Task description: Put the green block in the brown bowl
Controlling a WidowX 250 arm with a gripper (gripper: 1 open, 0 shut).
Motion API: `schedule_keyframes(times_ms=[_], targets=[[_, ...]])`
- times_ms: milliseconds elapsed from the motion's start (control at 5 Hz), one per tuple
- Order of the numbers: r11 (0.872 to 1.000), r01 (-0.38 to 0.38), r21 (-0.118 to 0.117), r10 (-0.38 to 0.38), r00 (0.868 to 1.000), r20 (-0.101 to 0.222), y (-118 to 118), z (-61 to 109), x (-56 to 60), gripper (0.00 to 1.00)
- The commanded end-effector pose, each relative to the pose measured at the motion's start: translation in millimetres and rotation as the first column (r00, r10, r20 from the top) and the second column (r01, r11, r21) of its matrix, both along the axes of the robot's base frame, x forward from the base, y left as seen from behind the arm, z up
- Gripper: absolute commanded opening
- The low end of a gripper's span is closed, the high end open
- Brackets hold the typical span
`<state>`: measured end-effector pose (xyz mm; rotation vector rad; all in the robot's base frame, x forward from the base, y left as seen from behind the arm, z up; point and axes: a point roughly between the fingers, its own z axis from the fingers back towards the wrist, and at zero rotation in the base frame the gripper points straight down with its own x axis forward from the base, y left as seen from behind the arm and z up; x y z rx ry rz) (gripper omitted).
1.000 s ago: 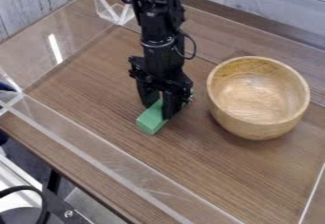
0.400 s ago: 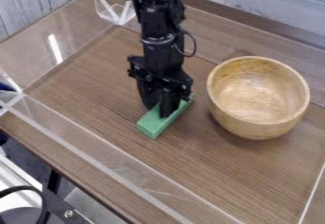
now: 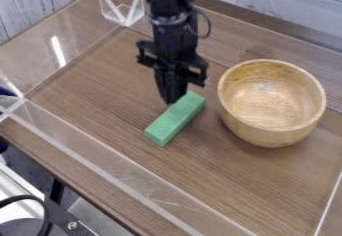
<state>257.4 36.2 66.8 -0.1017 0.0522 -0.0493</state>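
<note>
The green block (image 3: pixel 175 119) lies flat on the wooden table, angled from lower left to upper right, left of the brown bowl (image 3: pixel 271 101). My gripper (image 3: pixel 174 95) points straight down just above the block's far end. Its fingers are pressed together with nothing between them. The block shows in full and seems to rest on the table, not held. The bowl stands upright and empty to the right of the gripper, about a block's length away.
Clear acrylic walls (image 3: pixel 54 50) run round the table (image 3: pixel 94 95) on the left, the back and the front. Beyond the front wall the table edge drops off to dark equipment (image 3: pixel 34 215) at the lower left.
The gripper stood low over the block with fingers spread around it; now it has risen and its fingers are shut. The block stays on the table, more of it showing.
</note>
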Motion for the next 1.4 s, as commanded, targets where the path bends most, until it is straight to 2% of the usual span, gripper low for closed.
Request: schedule_keyframes(times_ms=[0, 200, 600, 800, 1200], targets=[[1.000, 0.003, 0.003, -0.003, 0.995, 0.095, -4.0, 38.4, 22.2, 0.00], [1.000, 0.014, 0.010, -0.015, 0.997, 0.077, -4.3, 31.5, 20.4, 1.00], [0.998, 0.050, 0.028, -0.051, 0.998, 0.034, -5.7, 16.9, 13.5, 1.00], [0.996, 0.073, 0.045, -0.074, 0.997, 0.013, -5.4, 6.0, 7.9, 1.00], [0.991, 0.113, 0.064, -0.111, 0.993, -0.036, -7.7, -19.5, 1.5, 1.00]])
